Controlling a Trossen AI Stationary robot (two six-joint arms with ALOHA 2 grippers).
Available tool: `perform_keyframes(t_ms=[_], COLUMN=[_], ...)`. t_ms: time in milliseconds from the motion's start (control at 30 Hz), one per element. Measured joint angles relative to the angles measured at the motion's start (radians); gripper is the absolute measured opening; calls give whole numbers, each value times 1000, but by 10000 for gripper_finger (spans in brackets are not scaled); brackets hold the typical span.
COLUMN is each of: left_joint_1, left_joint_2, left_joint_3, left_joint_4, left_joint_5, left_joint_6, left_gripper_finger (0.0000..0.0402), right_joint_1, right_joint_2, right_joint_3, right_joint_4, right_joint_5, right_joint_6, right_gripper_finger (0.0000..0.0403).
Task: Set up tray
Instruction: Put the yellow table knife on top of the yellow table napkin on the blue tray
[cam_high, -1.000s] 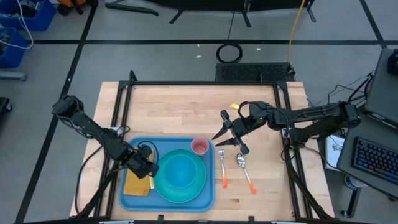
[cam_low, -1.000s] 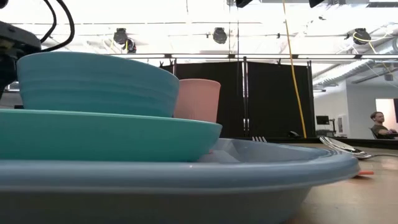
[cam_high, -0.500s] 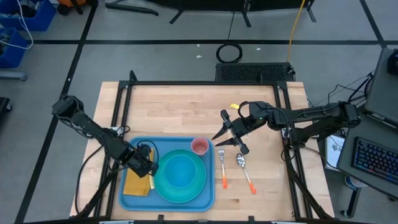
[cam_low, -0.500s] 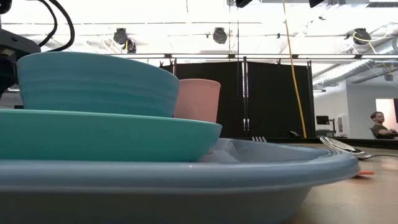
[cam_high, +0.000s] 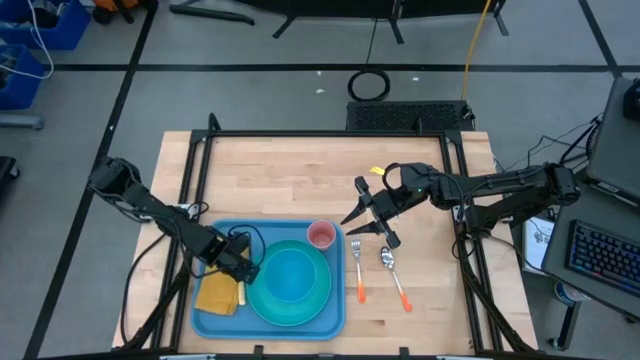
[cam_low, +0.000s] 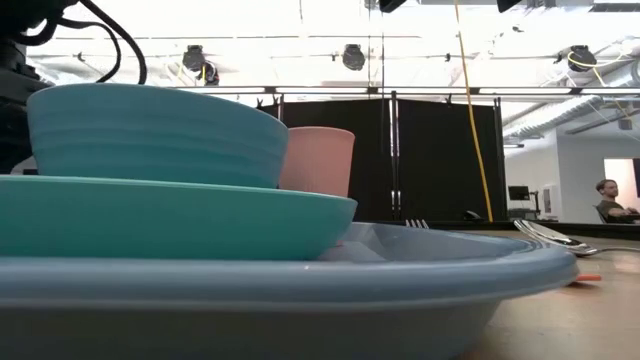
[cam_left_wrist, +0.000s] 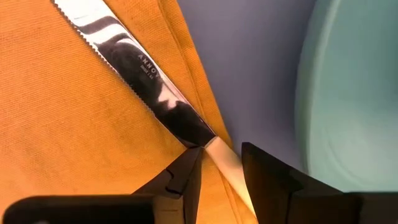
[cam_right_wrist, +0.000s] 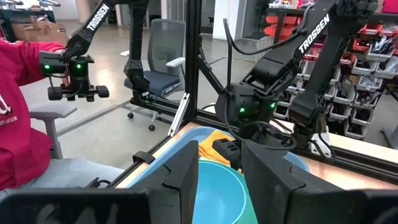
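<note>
Here my left gripper (cam_high: 243, 277) sits low over the left part of the tray (cam_high: 331, 322), part open around the pale handle of a knife (cam_left_wrist: 149, 87) whose serrated blade lies flat on the orange napkin (cam_high: 219, 294). In my left wrist view my two fingers (cam_left_wrist: 186, 180) stand apart on either side of that handle just where it meets the blade, beside the rim of the teal plate (cam_left_wrist: 348, 99). The light-blue tray rests near the front edge of the wooden table (cam_high: 300, 180), left of centre, carrying the napkin, the plate with a blue bowl (cam_high: 290, 275) on it, and a pink cup (cam_high: 321, 235) at its far right corner. My right gripper (cam_high: 366, 216) hovers above the table's middle, jaws parted and grasping nothing. A fork (cam_high: 357, 268) and a spoon (cam_high: 393, 273) with orange handles lie on the wood just right of the tray.
</note>
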Motion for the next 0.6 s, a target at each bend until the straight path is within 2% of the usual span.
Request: perform_keyframes(t_ms=[167, 600], left_joint_1=[-2, -2], left_joint_2=[-25, -29], left_joint_3=[16, 18], left_joint_4=[-2, -1], left_joint_5=[-10, -4], left_joint_6=[81, 89], left_gripper_finger=[117, 117], right_joint_1=[0, 0], right_joint_2=[0, 0], right_joint_3=[0, 0], right_joint_4=[0, 0], right_joint_5=[3, 3], right_joint_6=[0, 0], right_gripper_finger=[114, 114])
